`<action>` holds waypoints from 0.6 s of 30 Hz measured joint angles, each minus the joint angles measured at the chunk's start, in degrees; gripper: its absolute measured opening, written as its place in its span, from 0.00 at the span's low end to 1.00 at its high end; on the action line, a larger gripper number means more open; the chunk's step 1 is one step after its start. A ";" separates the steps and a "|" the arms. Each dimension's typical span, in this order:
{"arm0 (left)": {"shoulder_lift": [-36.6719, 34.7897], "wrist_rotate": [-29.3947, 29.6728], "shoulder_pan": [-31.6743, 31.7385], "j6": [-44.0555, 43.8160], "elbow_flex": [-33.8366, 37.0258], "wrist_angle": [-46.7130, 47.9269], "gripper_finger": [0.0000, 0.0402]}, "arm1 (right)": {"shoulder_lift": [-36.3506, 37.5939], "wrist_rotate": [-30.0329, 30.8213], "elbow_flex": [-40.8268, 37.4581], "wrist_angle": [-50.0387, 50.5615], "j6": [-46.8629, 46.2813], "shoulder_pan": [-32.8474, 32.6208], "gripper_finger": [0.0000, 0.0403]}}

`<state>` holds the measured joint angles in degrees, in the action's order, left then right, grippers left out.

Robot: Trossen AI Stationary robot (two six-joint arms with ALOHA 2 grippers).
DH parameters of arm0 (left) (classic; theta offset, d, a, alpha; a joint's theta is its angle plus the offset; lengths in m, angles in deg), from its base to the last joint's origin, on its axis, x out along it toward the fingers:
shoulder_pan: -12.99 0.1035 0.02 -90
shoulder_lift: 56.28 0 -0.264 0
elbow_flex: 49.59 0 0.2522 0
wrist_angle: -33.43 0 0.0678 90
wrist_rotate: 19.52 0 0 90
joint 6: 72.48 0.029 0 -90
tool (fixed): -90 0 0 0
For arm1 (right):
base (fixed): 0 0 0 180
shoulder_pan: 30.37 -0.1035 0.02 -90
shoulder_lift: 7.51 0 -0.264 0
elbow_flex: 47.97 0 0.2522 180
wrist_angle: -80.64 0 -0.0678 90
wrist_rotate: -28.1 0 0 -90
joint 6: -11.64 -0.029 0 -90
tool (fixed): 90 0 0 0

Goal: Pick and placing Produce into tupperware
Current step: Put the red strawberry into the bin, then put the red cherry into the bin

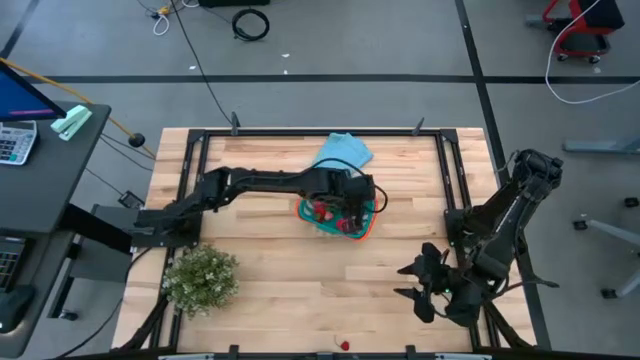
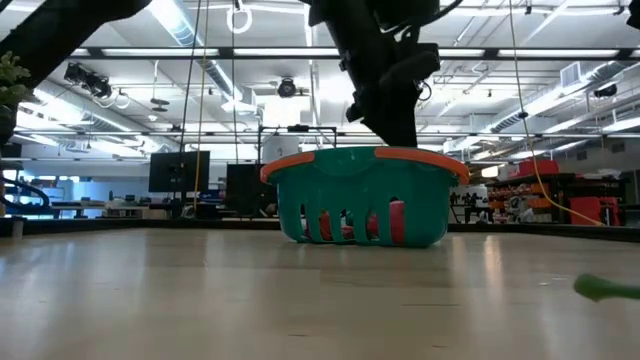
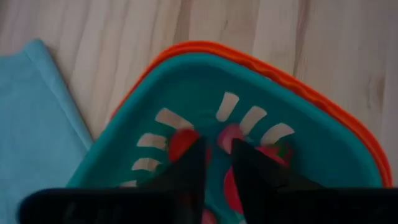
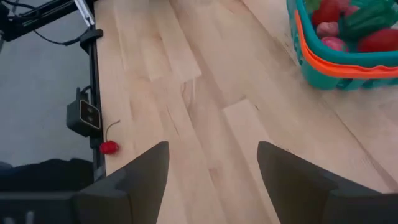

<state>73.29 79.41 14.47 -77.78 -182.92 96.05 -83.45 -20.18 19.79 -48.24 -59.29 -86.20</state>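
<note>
While reaching down into tupperware [image 1: 362, 228] | left end effector [image 3: 217, 163] nearly closed | right end effector [image 4: 211, 180] open, parked.

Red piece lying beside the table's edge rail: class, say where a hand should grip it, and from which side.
Grip the red piece by its round body, not its thin curled stem. Come straight down from above, as it lies low on the table. Close the right hand along the black rail, not across it, since the rail likely blocks that side.
</note>
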 joint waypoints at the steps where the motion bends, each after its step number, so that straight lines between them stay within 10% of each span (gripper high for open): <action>1: 0.22 0.00 0.00 -0.01 0.00 -0.04 0.23 | -0.13 0.45 0.00 -0.21 0.00 -0.27 0.63; 11: -1.92 -0.07 -2.81 0.49 -7.74 3.31 0.44 | -9.21 0.97 0.00 -11.66 3.07 -0.46 0.63; 18: -6.65 -1.38 -8.28 0.31 -13.24 7.53 0.42 | -23.13 -2.58 -0.02 -37.52 21.99 1.51 0.63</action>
<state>66.64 78.03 6.18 -77.47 -196.16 103.58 -106.58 -22.76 19.77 -85.76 -37.31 -84.70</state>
